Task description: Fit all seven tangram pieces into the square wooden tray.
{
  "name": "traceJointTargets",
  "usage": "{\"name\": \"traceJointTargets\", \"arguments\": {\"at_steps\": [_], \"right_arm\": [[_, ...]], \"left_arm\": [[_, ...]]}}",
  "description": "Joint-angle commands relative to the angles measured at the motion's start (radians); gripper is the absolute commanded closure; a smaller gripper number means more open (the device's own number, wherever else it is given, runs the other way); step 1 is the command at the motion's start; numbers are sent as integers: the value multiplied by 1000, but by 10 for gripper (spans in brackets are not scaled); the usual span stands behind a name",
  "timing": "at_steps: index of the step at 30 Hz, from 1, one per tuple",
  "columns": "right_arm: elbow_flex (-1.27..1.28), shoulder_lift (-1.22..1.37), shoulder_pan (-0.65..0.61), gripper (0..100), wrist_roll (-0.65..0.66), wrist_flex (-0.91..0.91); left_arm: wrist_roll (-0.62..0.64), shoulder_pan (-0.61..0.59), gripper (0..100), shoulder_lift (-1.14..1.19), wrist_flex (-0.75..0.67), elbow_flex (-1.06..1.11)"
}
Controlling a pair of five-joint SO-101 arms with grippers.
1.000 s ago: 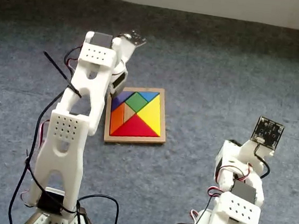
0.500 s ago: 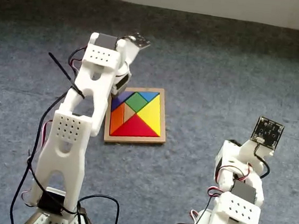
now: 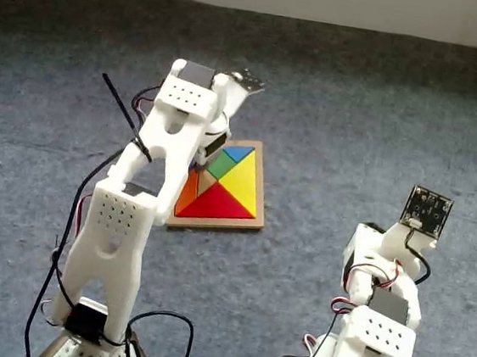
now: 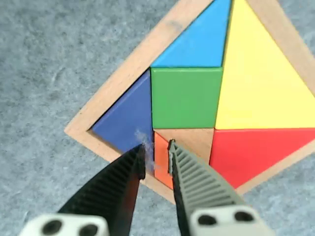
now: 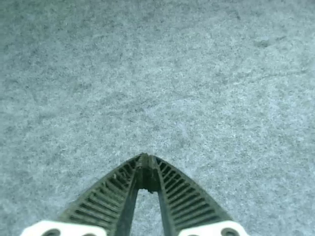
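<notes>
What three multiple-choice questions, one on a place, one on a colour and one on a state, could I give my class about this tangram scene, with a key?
1. Where is the left gripper?
A. Above a corner of the tray, at the orange piece
B. Above the tray's middle
C. Off the tray entirely

2. What colour is the square piece in the tray?
A. Red
B. Green
C. Yellow

3. What state is the right gripper in?
A. Wide open
B. Shut on a piece
C. Shut, holding nothing

Key:
1 A: the left wrist view shows its tips over the orange piece by the tray's corner.
2 B: the green square is the only four-equal-sided piece.
3 C: its tips meet over bare carpet.
</notes>
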Motion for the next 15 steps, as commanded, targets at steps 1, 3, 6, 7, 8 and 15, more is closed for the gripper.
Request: {"name": "traceJointTargets", "arguments": {"at_steps": [1, 3, 6, 7, 8, 15], "right_arm": [[-7, -16, -13, 992, 12, -31], [-7, -16, -13, 992, 12, -31], [-7, -16, -13, 992, 12, -31], [-7, -16, -13, 992, 12, -31], [-7, -16, -13, 992, 12, -31], [-7, -16, -44, 992, 14, -31]], "left_arm": [[40, 22, 905, -163, 9, 45], [63, 24, 905, -243, 9, 94], [75, 25, 906, -383, 9, 185], [92, 25, 906, -437, 8, 219], [106, 25, 906, -490, 8, 252], [167, 27, 982, -898, -120, 588]]}}
